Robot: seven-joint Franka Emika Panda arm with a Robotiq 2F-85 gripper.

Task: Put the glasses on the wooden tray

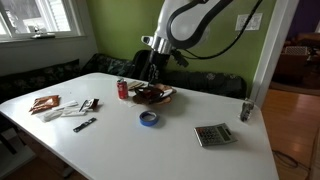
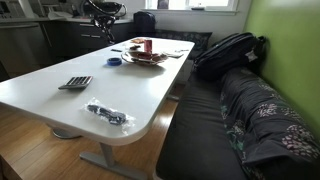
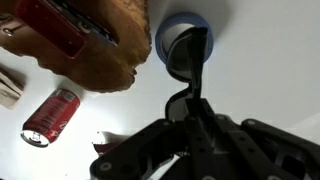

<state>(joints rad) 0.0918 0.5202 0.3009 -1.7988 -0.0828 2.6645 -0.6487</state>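
The gripper [image 3: 188, 102] hangs above the table with its fingers pinched together on the glasses [image 3: 188, 55]. In the wrist view one dark lens sticks out past the fingertips, lifted clear of the surface. The wooden tray [image 3: 126, 60] sits off to one side of the gripper rather than under the glasses, and it already has some red and dark things in it. In that view the lens overlaps the blue tape roll [image 3: 170, 28] lying on the table beyond it. A red can [image 3: 50, 117] is just beside the tray. In an exterior view the arm [image 1: 185, 20] reaches down over the tray [image 1: 160, 98], with the tape roll [image 1: 148, 119] nearer the table edge and a grey calculator [image 1: 213, 135] well apart from them. The table [image 1: 190, 105] is white, smooth and rounded at the corners. Behind it are a window [image 1: 35, 15], a green wall [image 2: 290, 25] and a dark bench [image 2: 205, 120] with a backpack [image 2: 228, 52] on it.
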